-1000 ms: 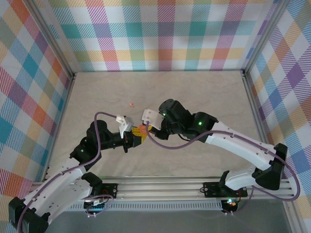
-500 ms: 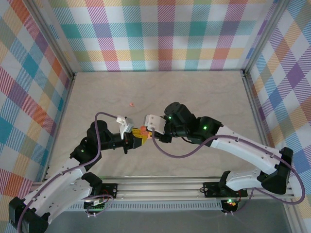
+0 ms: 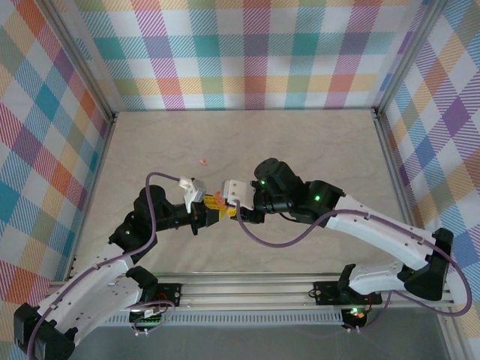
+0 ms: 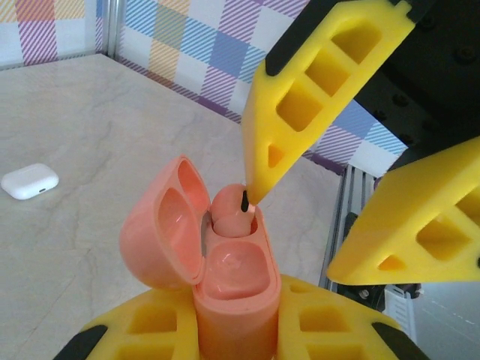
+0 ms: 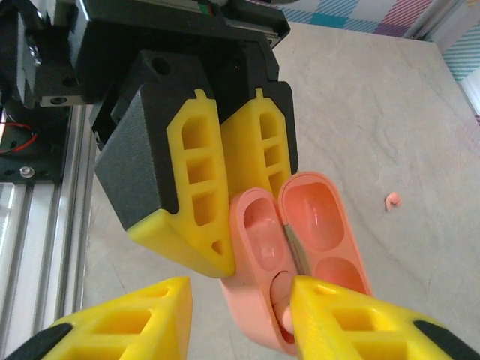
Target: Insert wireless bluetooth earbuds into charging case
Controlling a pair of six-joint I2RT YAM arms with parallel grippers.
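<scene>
While left gripper clamps open pink case, right gripper part open, fingertip at seated earbud, white case at left edge.

Left arm: rises from its base at the lower left of the top view, elbow bent, forearm pointing right towards the centre.
Left gripper: just left of centre in the top view, clamped on the lower body of the pink case, which it holds upright.
Left fingers: yellow, along the bottom edge of the left wrist view, one on each side of the case.
Right arm: sweeps from its base at the lower right, up and left to the centre of the top view.
Right gripper: faces the left gripper almost tip to tip, jaws parted.
Right fingers: reach in from the upper right of the left wrist view, one tip at the case's open mouth.
</scene>
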